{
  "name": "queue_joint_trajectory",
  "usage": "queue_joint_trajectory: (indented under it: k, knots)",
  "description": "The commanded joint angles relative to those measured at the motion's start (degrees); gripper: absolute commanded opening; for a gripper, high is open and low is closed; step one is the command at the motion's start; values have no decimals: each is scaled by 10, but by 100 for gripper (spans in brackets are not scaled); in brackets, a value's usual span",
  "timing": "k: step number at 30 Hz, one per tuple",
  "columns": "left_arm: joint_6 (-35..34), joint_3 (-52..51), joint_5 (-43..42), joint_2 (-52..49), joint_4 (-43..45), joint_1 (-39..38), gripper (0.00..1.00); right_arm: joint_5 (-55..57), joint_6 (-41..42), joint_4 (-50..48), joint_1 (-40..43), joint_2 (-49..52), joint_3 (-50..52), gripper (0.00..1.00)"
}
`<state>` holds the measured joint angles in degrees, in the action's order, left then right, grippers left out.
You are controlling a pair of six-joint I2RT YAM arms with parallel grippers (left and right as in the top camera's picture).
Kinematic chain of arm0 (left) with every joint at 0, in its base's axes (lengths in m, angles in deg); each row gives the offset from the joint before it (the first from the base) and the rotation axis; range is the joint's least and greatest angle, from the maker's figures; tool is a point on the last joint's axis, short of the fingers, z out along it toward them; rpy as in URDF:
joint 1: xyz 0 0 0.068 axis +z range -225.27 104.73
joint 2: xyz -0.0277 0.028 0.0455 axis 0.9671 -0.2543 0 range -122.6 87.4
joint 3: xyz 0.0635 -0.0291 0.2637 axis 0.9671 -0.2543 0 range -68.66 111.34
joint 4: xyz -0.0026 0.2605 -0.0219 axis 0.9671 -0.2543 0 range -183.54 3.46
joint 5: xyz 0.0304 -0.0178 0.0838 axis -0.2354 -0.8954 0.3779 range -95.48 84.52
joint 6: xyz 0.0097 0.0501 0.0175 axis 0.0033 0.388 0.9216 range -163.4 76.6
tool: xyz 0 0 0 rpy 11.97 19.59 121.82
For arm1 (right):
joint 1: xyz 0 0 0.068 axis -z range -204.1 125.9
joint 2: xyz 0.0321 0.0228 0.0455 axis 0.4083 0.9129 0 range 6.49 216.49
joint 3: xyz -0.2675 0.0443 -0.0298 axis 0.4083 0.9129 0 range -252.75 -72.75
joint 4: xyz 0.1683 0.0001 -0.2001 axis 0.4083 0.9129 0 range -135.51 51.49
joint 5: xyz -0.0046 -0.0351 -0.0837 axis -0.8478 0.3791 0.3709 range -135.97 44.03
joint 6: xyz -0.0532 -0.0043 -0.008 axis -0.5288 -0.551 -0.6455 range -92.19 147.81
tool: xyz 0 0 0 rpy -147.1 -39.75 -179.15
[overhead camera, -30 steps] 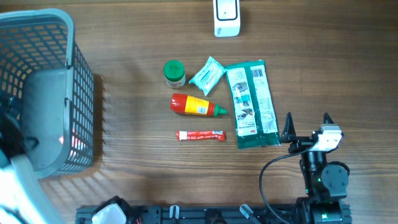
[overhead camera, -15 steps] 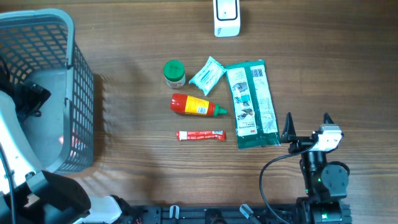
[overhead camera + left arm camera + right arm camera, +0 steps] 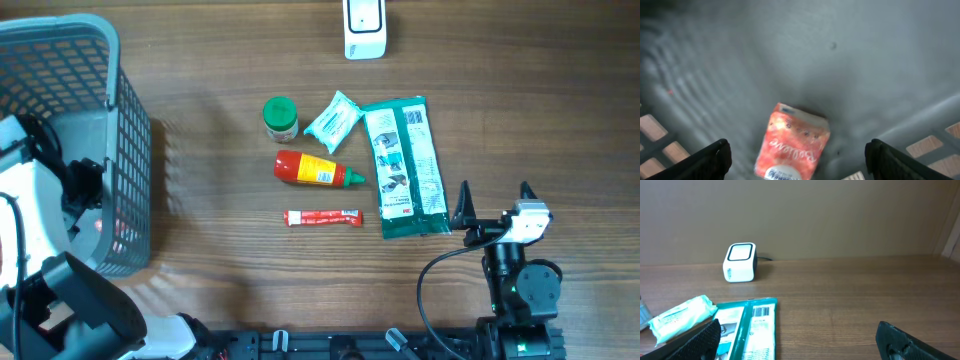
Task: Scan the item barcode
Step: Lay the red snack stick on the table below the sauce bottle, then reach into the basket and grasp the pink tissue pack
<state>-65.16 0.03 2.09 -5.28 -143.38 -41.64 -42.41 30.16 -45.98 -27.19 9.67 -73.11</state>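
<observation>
- Two grippers, both with jaws spread wide and nothing held.
- Left gripper (image 3: 797,155): down inside the basket (image 3: 130,150) at the left edge of the overhead view, fingers (image 3: 710,162) at either side of a packet (image 3: 795,137), clear of it on both sides.
- Packet: flat on the basket floor, lower middle of the left wrist view, red-orange, printed face up, no barcode to be made out on it.
- Right gripper (image 3: 494,197): parked at lower right of the overhead view, just beside the lower end of the long pack (image 3: 405,165), touching nothing.
- Further out, five items loose on the table (image 3: 220,280), mid-frame overhead: jar (image 3: 280,117), sachet (image 3: 332,121), bottle (image 3: 315,169), tube (image 3: 322,217) and the long pack.
- Scanner (image 3: 364,28): upper centre, well apart from both grippers.
- Step in hand, as a judgement: looks like a pick of the packet rather than a drop-off, though not certain from the pose alone.
- Next, on that reading: lower the left gripper further, then close it on the packet in the basket.
- Calls for a grip that leaves the code uncovered and a turn toward the scanner's face.
- Long pack's barcode (image 3: 760,312): lower left of the right wrist view, facing up, so would need tilting.
</observation>
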Motion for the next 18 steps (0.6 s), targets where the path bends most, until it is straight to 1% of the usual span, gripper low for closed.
queue_joint_trajectory:
  k: [1, 3, 7, 18]
  knots:
    - [-3, -34, 7, 11, 29, -20, 89, 9, 7, -3, -3, -1, 0, 100]
    - [-12, -54, 26, 11, 49, -27, 90, 9, 7, -3, -3, -1, 0, 100]
    - [-13, -84, 25, 11, 80, -27, 90, 9, 7, -3, -3, -1, 0, 100]
    - [-14, -103, 22, 11, 97, -27, 90, 9, 7, -3, -3, -1, 0, 100]
